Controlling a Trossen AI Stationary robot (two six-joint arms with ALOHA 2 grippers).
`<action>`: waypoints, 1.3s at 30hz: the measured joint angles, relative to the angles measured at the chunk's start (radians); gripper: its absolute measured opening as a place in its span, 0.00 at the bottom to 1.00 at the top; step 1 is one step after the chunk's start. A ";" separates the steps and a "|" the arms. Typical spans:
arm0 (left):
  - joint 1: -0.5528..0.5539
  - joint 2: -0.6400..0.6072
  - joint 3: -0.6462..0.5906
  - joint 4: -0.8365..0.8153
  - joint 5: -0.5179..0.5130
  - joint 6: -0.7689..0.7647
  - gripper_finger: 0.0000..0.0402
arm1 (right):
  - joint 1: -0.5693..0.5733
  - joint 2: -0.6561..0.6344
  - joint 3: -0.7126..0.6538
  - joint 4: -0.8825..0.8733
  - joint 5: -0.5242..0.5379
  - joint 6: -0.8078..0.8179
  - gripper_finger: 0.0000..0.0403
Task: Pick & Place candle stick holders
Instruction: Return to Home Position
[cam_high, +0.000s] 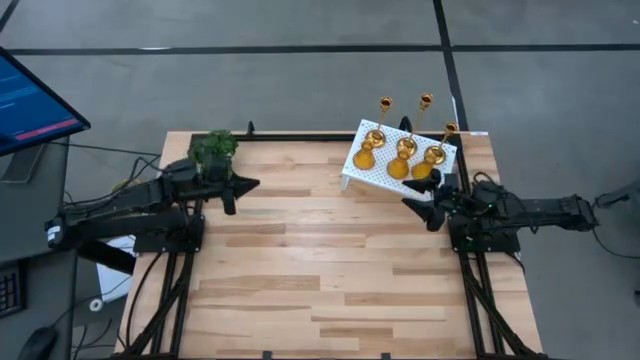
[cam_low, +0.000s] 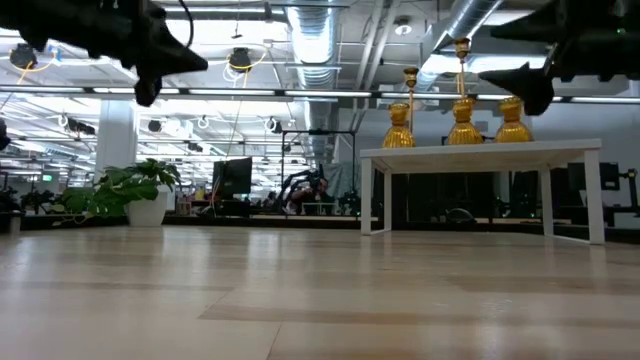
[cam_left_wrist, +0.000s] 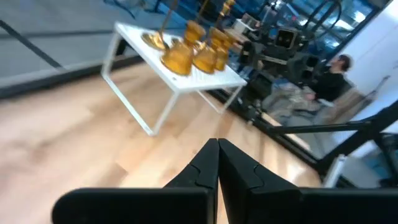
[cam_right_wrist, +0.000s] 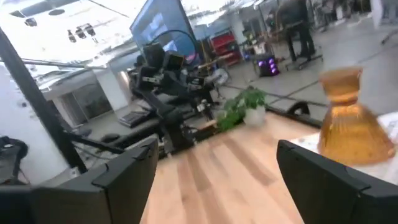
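Overall, table (cam_high: 300, 290): pale wood planks filling the middle and lower part of the overhead frame, with one arm along each side.
Arms: the left arm lies at the left edge of the overhead frame, the right arm at the right edge, both reaching inward over the table's upper half.
Stand (cam_low: 480, 152): a white perforated shelf on thin legs at the upper right of the table in the overhead frame.
Plant (cam_high: 213, 148): a green leafy clump at the table's upper left, just above the left arm's tip.
Candle holders (cam_high: 398, 165): all six stand on the shelf in two slanting rows, tall brass sticks (cam_low: 411, 85) behind and squat amber bulbs (cam_low: 463, 122) in front.
Axis: every holder is upright, long axis vertical, cup end up and base flat on the shelf.
Right gripper (cam_right_wrist: 217, 148): released, fingers spread wide with nothing between them; it hangs just below and right of the shelf, with the closest bulb up and to its left, near but apart.
Left gripper (cam_left_wrist: 217, 144): clenched on nothing, fingers pressed together, well apart from the shelf.
Nearer arm: the right one, clearly.
Coming move: placing looks finished; judged from this, the right arm should back off rightward, away from that closest bulb.
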 joint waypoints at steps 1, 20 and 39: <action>0.000 0.000 -0.022 0.028 0.012 -0.024 0.02 | 0.001 -0.011 -0.005 -0.005 -0.014 0.013 0.79; 0.000 0.000 -0.114 0.153 0.097 -0.052 0.02 | 0.203 -0.237 -0.002 -0.252 0.004 -0.038 0.79; 0.000 0.000 -0.321 0.348 0.114 -0.094 0.02 | 0.261 -0.225 -0.131 -0.201 0.002 -0.093 0.79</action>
